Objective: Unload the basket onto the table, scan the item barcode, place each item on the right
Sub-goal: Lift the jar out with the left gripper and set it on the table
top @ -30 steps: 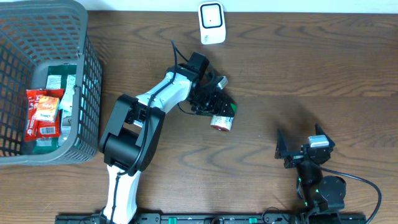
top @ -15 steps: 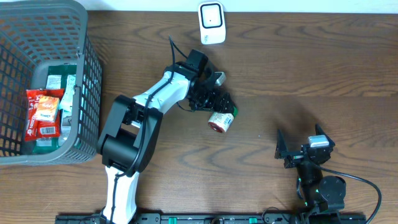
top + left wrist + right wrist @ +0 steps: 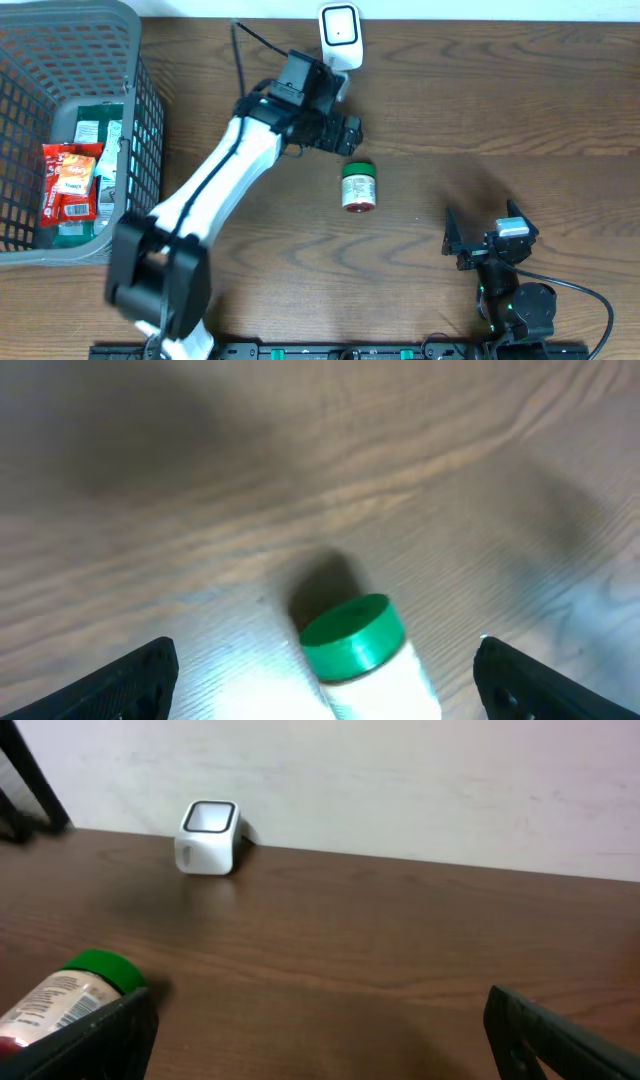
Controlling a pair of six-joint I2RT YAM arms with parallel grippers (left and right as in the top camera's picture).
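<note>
bottle: a small green-capped bottle (image 3: 357,187) lay on its side on the bench (image 3: 520,110), cap toward the scanner, red end toward the arm bases.
left pincer: the left pincer (image 3: 345,135) hung just beyond the cap, near the scanner. Jaws were spread wide and held nothing. In the wrist view both fingertips (image 3: 140,672) sat clear of the bottle (image 3: 360,645).
right pincer: the right pincer (image 3: 482,240) was near the front edge, well apart from the bottle, fully open and empty.
scanner: a white scanner (image 3: 340,37) stood at the far edge, window up.
basket: a grey mesh basket (image 3: 150,120) was at far left, cut off by the frame. It held a red packet (image 3: 68,180) and green-and-white packs half hidden behind the mesh.
hard to see: the barcode could not be made out in any view. The left wrist view cropped the bottle below its shoulder. The right wrist view cropped its base, and the label print (image 3: 50,1000) was too small to read. The lower left arm (image 3: 160,285) was blurred overhead.
</note>
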